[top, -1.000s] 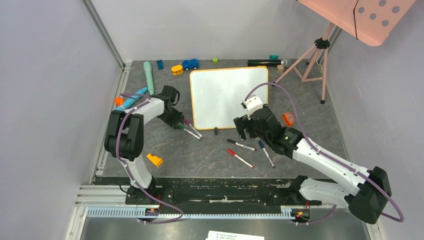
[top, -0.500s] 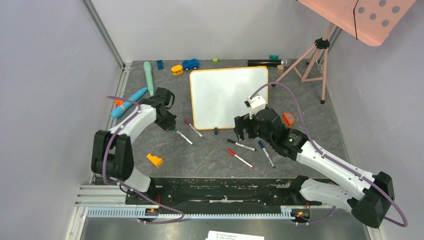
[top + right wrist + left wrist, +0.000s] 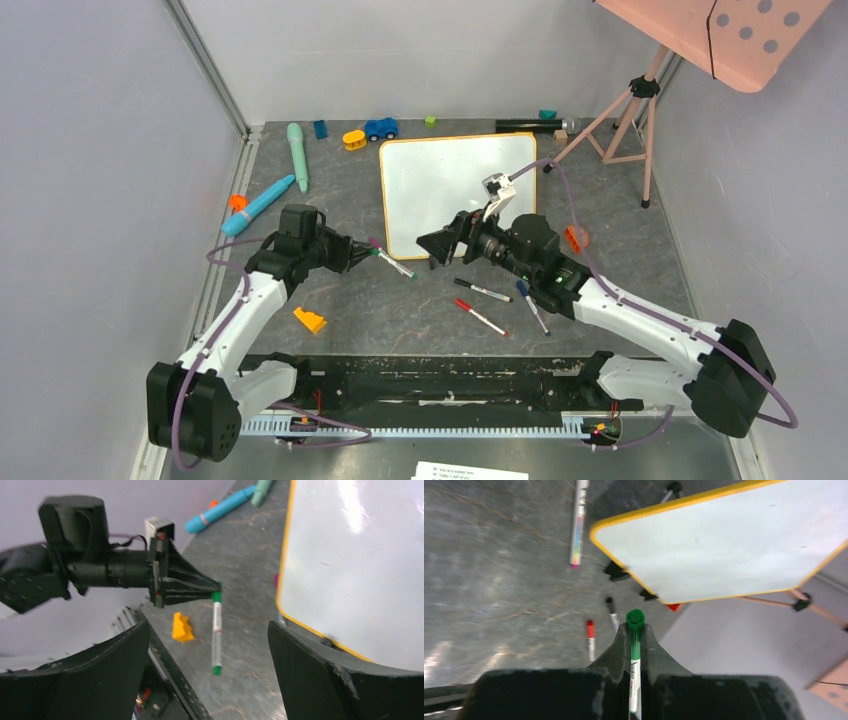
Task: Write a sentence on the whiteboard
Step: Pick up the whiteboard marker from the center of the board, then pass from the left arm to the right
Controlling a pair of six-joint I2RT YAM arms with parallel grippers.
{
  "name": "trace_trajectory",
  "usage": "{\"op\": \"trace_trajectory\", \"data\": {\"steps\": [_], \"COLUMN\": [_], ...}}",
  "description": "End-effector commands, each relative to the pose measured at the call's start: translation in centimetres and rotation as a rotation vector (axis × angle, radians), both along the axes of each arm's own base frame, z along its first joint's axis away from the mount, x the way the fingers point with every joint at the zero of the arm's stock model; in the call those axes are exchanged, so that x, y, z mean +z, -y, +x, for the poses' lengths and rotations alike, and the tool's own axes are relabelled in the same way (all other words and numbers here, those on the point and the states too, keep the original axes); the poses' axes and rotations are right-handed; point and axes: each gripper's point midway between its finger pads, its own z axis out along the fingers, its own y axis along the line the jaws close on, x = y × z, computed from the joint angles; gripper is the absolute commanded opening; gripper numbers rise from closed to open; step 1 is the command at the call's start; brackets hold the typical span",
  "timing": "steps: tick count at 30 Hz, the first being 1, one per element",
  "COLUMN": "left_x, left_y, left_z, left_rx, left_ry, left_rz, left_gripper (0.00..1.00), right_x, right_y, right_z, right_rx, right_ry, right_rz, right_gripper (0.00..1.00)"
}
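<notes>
The whiteboard [image 3: 458, 195] lies flat at the back middle with its orange-yellow frame, and its face is blank; no sentence shows on it. It also shows in the left wrist view [image 3: 724, 545] and the right wrist view [image 3: 360, 555]. My left gripper [image 3: 366, 252] is shut on a green marker [image 3: 395, 264], held by its capped end above the table, left of the board's near corner. The marker sits between the fingers in the left wrist view [image 3: 634, 650]. My right gripper [image 3: 443, 240] is wide open and empty, and it points left at the marker [image 3: 216, 630].
Black [image 3: 482, 290], red [image 3: 480, 317] and blue [image 3: 532, 306] markers lie near the board's front edge. A purple marker [image 3: 578, 525] lies by the board's corner. An orange wedge [image 3: 309, 320] sits front left. Toys line the back edge, and a tripod [image 3: 620, 120] stands back right.
My left gripper picked the green marker off the table and carried it up. My right gripper turned from pointing down to pointing left at the marker, jaws wide.
</notes>
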Motion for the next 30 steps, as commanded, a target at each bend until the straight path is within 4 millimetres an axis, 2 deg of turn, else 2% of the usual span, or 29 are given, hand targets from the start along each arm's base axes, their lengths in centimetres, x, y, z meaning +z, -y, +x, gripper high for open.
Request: {"op": "trace_trajectory", "data": {"steps": [1, 4, 7, 9, 13, 18, 22, 24, 30], "left_x": [6.0, 8.0, 9.2, 9.3, 9.0, 8.7, 8.8, 8.8, 8.8], "left_y": [2.0, 1.8, 1.7, 1.7, 2.0, 2.2, 2.6, 2.6, 2.7], "left_z": [2.3, 3.2, 3.6, 3.6, 3.4, 3.2, 2.9, 2.7, 2.3], "left_rx": [0.088, 0.106, 0.115, 0.122, 0.120, 0.120, 0.111, 0.113, 0.105], "left_ry": [0.082, 0.126, 0.154, 0.157, 0.157, 0.156, 0.149, 0.151, 0.151], "left_rz": [-0.265, -0.269, -0.271, -0.274, -0.290, -0.287, -0.299, -0.299, -0.299], "left_gripper": [0.02, 0.02, 0.02, 0.02, 0.02, 0.02, 0.02, 0.02, 0.02], "right_x": [4.3, 3.9, 3.5, 3.3, 2.4, 1.9, 1.7, 1.8, 1.3], "right_y": [-2.8, -4.7, -5.3, -5.5, -6.2, -6.6, -6.8, -6.9, -7.4], "right_z": [1.0, 1.8, 2.1, 2.2, 2.0, 2.0, 2.3, 2.6, 3.1], "right_rx": [0.000, 0.005, -0.007, -0.012, 0.000, 0.000, -0.009, -0.021, -0.031], "right_ry": [-0.025, -0.084, -0.103, -0.107, -0.128, -0.137, -0.137, -0.133, -0.149], "right_rz": [0.235, 0.217, 0.222, 0.222, 0.198, 0.187, 0.190, 0.189, 0.176], "right_gripper": [0.87, 0.83, 0.73, 0.64, 0.57, 0.40, 0.40, 0.34, 0.33]}}
